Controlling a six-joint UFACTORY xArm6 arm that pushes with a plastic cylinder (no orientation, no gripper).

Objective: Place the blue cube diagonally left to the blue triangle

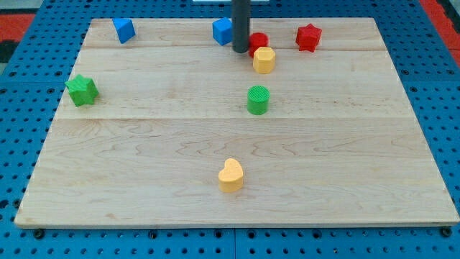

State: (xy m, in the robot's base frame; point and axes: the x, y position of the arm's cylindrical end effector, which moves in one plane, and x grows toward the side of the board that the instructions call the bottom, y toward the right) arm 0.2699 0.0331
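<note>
Pincer there is none on this arm: it ends in a straight dark rod, so nothing opens, closes or holds, and my tip (240, 50) rests on the pale wooden board (144, 165) near the view's top edge. Taking my tip as the landmark, the blue cube (222, 30) sits just to its left in the view and slightly toward the view's top, so close that it looks to be touching the rod, though I cannot tell for sure. On the tip's other side, just to the view's right, a red rounded block (259, 42) is partly hidden behind the rod, and a yellow rounded block (264, 60) lies touching it, a little toward the view's bottom. A red star-shaped block (307, 37) stands farther to the view's right of the tip, apart from the red rounded one. The blue triangle (123, 29) lies well to the view's left of the tip, near the board's top left corner. A green cylinder (258, 100) stands toward the view's bottom from the tip, slightly right. A yellow heart-shaped block (231, 175) lies far below the tip in the view. A green star-shaped block (82, 90) sits far to the view's left and lower.
</note>
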